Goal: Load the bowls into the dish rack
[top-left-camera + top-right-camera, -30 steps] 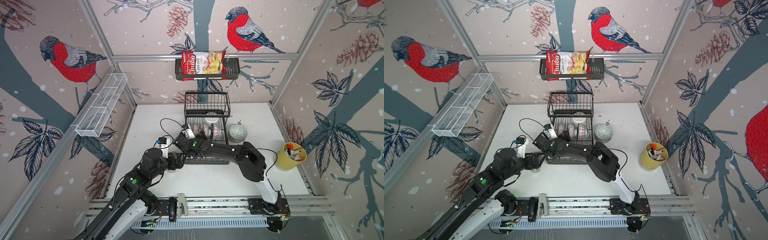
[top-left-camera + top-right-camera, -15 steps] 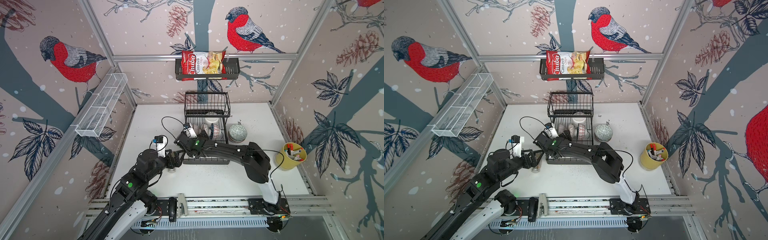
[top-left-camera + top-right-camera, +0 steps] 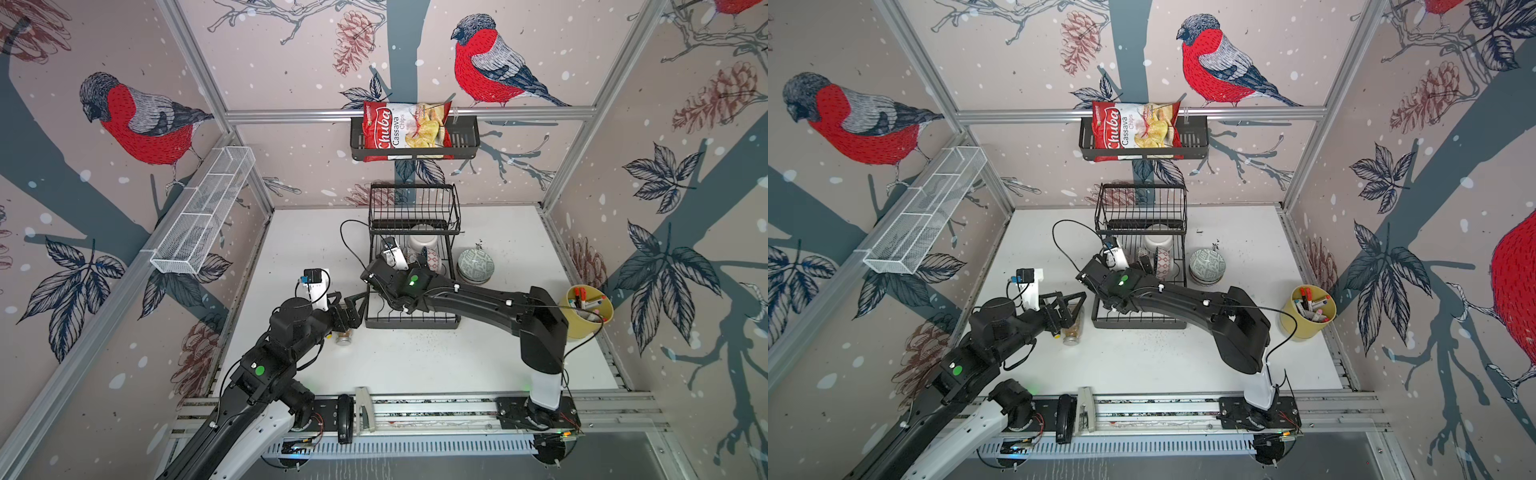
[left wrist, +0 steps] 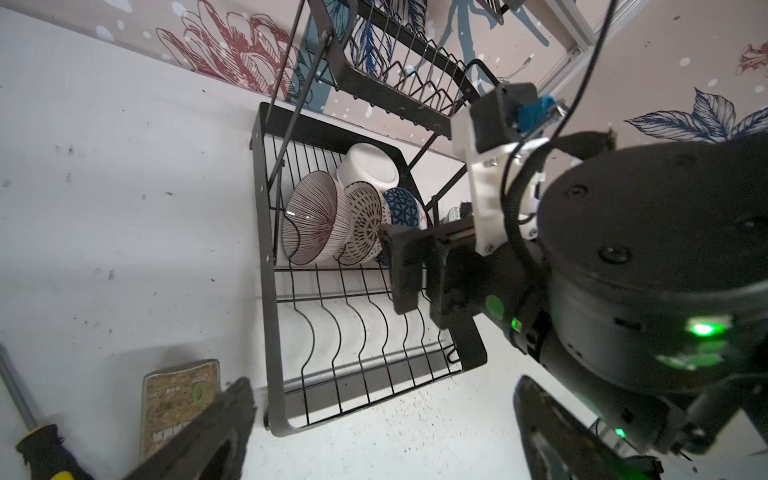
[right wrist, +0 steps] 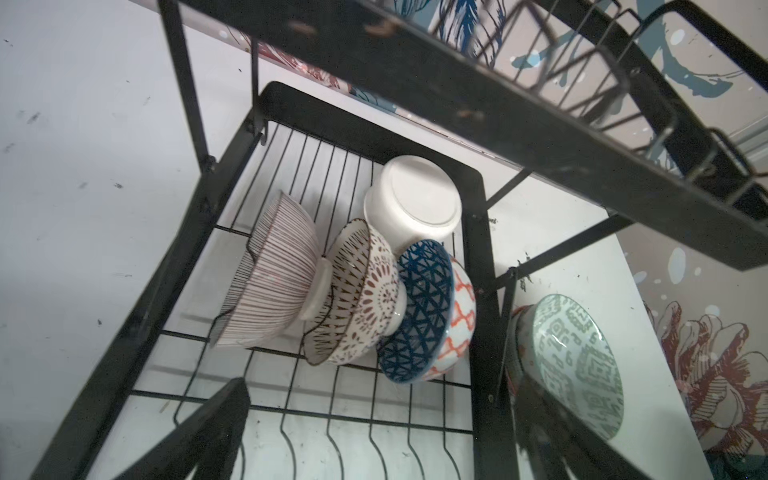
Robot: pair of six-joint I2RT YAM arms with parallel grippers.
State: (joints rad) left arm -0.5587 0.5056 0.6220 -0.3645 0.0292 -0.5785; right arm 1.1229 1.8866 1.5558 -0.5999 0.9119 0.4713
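We find the left arm (image 3: 286,332) reaching forward from its base at the near left, forearm low, and its wrist camera (image 3: 313,282) standing up. The left gripper (image 3: 351,306) points toward the middle, jaws spread wide with nothing between them.

The right arm (image 3: 490,303) rises from its base at the near right, bends at the elbow (image 3: 540,328) and runs leftward across the middle. The right gripper (image 5: 378,386) points away toward the back, jaws likewise spread wide and empty. The two grippers stand near each other, not touching.
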